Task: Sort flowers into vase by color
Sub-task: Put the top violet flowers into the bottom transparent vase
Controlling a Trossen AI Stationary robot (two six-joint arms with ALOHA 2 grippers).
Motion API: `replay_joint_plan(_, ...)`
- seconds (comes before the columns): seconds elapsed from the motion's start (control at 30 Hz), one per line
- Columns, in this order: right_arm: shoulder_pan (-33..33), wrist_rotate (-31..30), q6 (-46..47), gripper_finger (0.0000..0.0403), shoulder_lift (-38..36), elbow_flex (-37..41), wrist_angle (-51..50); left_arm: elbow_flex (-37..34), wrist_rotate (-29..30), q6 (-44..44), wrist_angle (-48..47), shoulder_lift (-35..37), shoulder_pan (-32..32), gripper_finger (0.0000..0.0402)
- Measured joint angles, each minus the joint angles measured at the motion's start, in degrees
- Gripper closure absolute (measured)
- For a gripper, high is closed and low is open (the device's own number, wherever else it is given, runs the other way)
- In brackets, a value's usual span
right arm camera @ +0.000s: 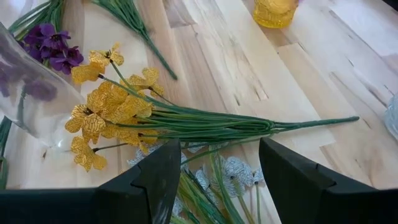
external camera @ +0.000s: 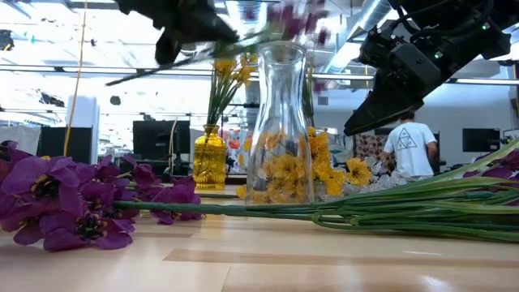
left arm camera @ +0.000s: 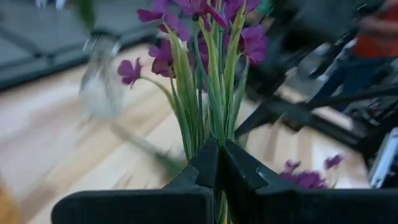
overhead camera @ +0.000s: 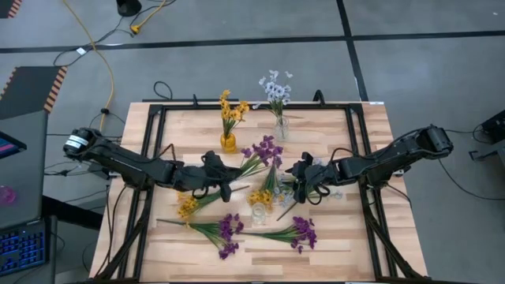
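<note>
My left gripper (overhead camera: 229, 188) (left arm camera: 217, 171) is shut on a purple sprig (overhead camera: 264, 150), held in the air near the mouth of an empty clear vase (external camera: 284, 122) (overhead camera: 259, 211). My right gripper (overhead camera: 295, 186) (right arm camera: 214, 177) is open and hovers over a yellow sprig (right arm camera: 155, 118) and a white-blue sprig (right arm camera: 233, 174), both lying flat on the table. A yellow vase (overhead camera: 228, 142) holds yellow flowers. A clear vase (overhead camera: 282, 126) holds white-blue flowers. Two more purple sprigs (overhead camera: 225, 231) (overhead camera: 297, 233) and a yellow sprig (overhead camera: 189, 205) lie on the table. My left gripper pinches the purple sprig's bundled green stems (left arm camera: 214, 134) between its two fingers, well below the blossoms (left arm camera: 199, 18). The fingers lie across the stems. The sprig is lifted clear of the table and slants, blossom end higher (external camera: 296, 16), loose stem end (external camera: 117, 81) behind the gripper.
The table's dark metal frame (overhead camera: 150, 142) runs along its left, right and far edges. A person in a white shirt (external camera: 409, 146) stands in the room beyond. Bare wood shows toward the near edge (overhead camera: 260, 264).
</note>
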State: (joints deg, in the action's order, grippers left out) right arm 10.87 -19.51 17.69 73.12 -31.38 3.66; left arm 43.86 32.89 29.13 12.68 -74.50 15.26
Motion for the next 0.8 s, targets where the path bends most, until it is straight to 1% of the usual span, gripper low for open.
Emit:
replay_joint_plan(0.07,0.00,0.00,0.76,0.0158,0.00,0.00,0.00,0.00,1.10,-4.93,6.36,-0.12,1.30,0.0401)
replay_joint_plan(0.17,-0.01,0.00,0.92,0.0158,0.00,0.00,0.00,0.00,1.51,-12.98,19.40,-1.58,3.01,0.0401)
replay_joint_plan(0.3,-0.01,0.00,0.93,0.0158,0.00,0.00,0.17,0.00,-3.50,-21.39,36.01,-4.96,4.38,0.0401)
replay_joint_plan(0.47,-0.01,0.00,0.92,0.0158,-0.02,0.00,2.23,0.02,-8.71,-24.52,50.37,-11.72,4.69,0.0401)
replay_joint_plan(0.7,-0.01,0.00,0.90,0.0159,-0.02,0.00,3.31,0.02,-14.30,-29.08,74.21,-22.44,4.69,0.0401)
replay_joint_plan(0.73,-0.01,0.00,0.91,0.0159,-0.02,0.00,3.32,0.02,-14.67,-29.52,76.83,-23.85,4.69,0.0401)
replay_joint_plan(0.8,-0.01,0.00,0.89,0.0159,-0.02,0.00,3.36,0.70,-14.21,-30.04,76.73,-25.35,4.63,0.0401)
